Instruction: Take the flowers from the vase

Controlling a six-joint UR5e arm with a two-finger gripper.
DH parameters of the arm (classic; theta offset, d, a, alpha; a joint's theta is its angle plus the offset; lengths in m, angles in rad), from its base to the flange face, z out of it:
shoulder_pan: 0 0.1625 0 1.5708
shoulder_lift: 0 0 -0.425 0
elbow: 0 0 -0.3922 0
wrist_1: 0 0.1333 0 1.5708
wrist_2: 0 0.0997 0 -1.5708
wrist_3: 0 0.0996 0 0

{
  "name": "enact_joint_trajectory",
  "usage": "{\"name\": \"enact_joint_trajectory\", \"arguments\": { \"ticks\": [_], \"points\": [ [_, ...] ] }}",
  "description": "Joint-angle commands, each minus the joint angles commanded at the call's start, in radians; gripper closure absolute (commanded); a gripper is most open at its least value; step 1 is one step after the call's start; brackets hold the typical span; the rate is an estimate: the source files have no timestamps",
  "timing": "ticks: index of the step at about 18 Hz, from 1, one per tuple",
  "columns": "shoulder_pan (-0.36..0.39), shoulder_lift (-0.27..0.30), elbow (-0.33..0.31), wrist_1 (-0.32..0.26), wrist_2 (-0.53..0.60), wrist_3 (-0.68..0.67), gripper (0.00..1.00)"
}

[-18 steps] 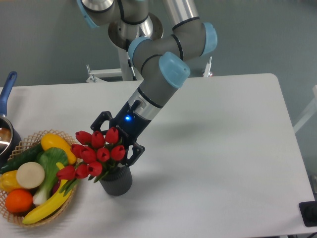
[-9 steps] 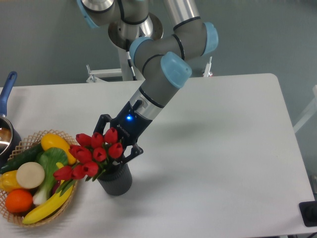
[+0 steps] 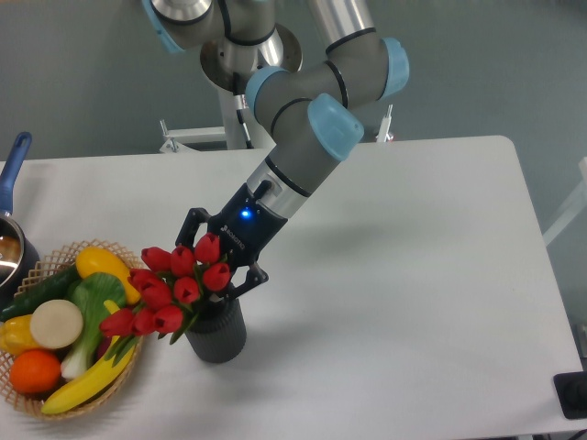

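The flowers (image 3: 174, 284), a bunch of red tulip buds with green stems, stand in the dark grey ribbed vase (image 3: 216, 336) near the table's front left and lean left toward the basket. My gripper (image 3: 216, 286) comes down from the upper right, straddling the stems just above the vase's rim. Its black fingers (image 3: 246, 278) are drawn in against the bunch. The fingertips are hidden behind the buds. The stems' lower ends are still inside the vase.
A wicker basket (image 3: 117, 376) of fruit and vegetables stands right beside the vase on the left, and the buds overhang it. A pot with a blue handle (image 3: 13, 165) is at the left edge. A black object (image 3: 573, 394) is at the front right corner.
The gripper's fingers have drawn inward around the stems. The bunch has shifted and tilted slightly left. The arm's elbow has moved a little to the right.
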Motion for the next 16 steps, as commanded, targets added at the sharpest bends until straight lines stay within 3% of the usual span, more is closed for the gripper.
{"name": "enact_joint_trajectory", "arguments": {
  "ticks": [5,16],
  "points": [
    [0.017,0.012,0.005,0.0,-0.032,-0.002,0.44],
    [0.101,0.069,0.011,-0.002,-0.222,-0.038,0.44]
  ]
}}
